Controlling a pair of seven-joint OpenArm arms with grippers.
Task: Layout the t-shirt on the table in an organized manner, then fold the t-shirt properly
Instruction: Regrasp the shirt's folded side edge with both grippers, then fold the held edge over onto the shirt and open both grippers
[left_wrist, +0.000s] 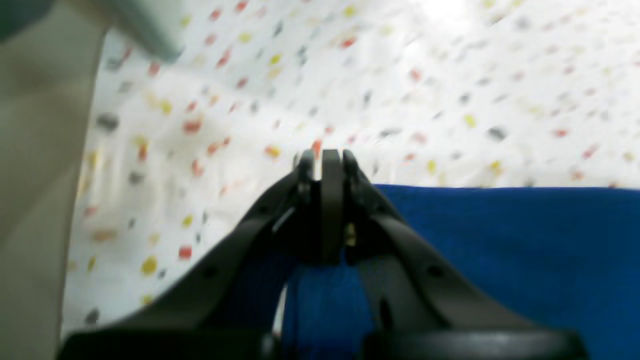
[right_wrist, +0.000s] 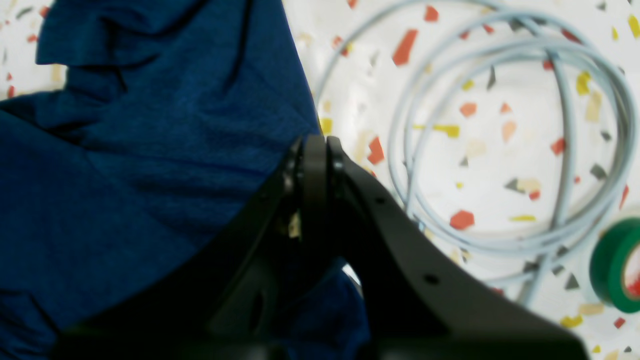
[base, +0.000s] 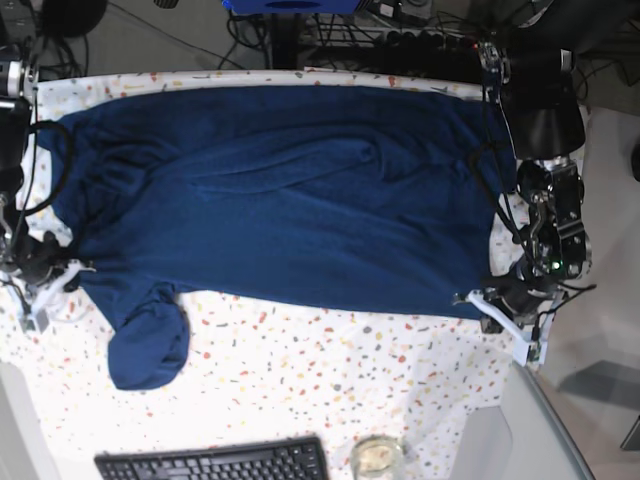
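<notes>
Both tools clamped: left tool (left_wrist: 331, 165) & right tool (right_wrist: 315, 150) pinching t-shirt (base: 290, 190) edges.

Bare surface (base: 330, 370) runs along the near edge below the t-shirt (base: 290, 190). A keyboard (base: 215, 463) and jar (base: 377, 457) block that edge; coiled cable (right_wrist: 505, 135) and green tape (right_wrist: 617, 265) crowd the right pincer's (right_wrist: 315, 145) side.

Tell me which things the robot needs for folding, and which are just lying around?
Needed: the t-shirt, the table, the left gripper and the right gripper, both pinching the shirt's edge.

Lying around: grey cable coil, green tape roll, keyboard.
</notes>
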